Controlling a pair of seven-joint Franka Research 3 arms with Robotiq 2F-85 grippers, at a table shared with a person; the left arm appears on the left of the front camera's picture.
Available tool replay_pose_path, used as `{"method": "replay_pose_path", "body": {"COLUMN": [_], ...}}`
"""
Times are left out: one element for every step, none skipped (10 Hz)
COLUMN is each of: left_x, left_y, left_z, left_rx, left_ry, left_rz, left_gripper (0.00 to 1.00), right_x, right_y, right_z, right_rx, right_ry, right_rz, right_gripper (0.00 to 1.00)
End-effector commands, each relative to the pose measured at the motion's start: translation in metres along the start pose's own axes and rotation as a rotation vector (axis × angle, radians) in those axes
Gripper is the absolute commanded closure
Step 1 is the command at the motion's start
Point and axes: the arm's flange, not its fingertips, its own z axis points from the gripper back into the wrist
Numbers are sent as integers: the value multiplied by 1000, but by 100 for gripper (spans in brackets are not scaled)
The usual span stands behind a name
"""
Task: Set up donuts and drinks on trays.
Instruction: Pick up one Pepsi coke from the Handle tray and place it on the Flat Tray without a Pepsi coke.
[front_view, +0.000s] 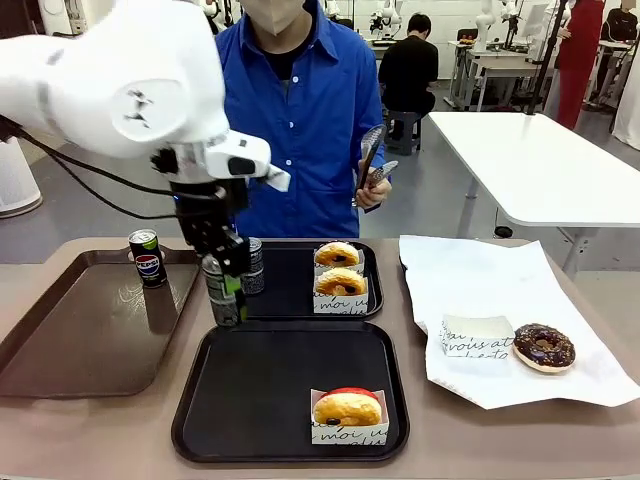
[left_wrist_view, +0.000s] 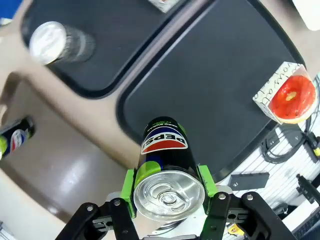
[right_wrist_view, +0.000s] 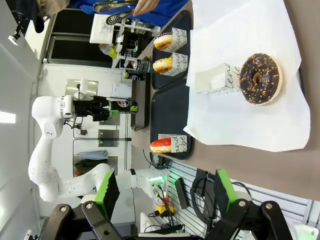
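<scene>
- A slim dark Pepsi drink can with a silver top (left_wrist_view: 164, 150) is being pinched upright between the green pads (left_wrist_view: 131, 182) of the left gripper (front_view: 226, 283), whose fingers are pressed against its upper half.
- The can is being held over the far left corner of the nearer black square plastic tray (front_view: 270, 380). Its base is not touching the tray.
- A red-frosted ring donut in a white printed paper sleeve (front_view: 347, 408) is being carried by that tray, close to its front rim.
- Two golden glazed ring donuts in white sleeves (front_view: 339, 283) and a second dark can (front_view: 253, 266) are being carried by the farther black tray (front_view: 290, 285). That can is at the tray's left edge, just behind the gripped one.
- A third Pepsi can (front_view: 148, 258) is being borne upright by the long brown tray (front_view: 80, 330) at the left.
- A chocolate-frosted ring donut (front_view: 544, 347) is being shown unwrapped on the white paper sheet (front_view: 480, 280), just beside an empty white sleeve (front_view: 477, 337).
- The right gripper (right_wrist_view: 165, 192) is being held with its fingers spread wide.
- Metal tongs (front_view: 370, 160) are being gripped in the hand (front_view: 372, 192) of the person in a blue shirt at the far side.
</scene>
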Motion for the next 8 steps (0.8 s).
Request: {"method": "replay_pose_path", "body": {"left_x": [16,19,21,24,26,28,26,21], "left_y": [-4,-13,-21,-24,-24,-23,-26,-24], "left_z": [-2,-9,-17,-28,-36,-38,-40,-30], "left_rx": [-47,-61,-73,-94,-103,-117,-113,-85], "left_ry": [23,33,48,66,75,54,43,81], "left_rz": [-78,-99,-120,-134,-133,-134,-136,-139], "left_gripper": [41,41,41,41,41,41,41,41], "right_x": [1,1,1,1,1,1,1,1], "right_y": [0,0,0,0,0,0,0,0], "right_z": [0,0,0,0,0,0,0,0], "right_rx": [19,19,19,19,19,19,19,19], "right_ry": [-6,-6,-6,-6,-6,-6,-6,-6], "right_rz": [12,12,12,12,12,12,12,12], "right_gripper": [0,0,0,0,0,0,0,0]}}
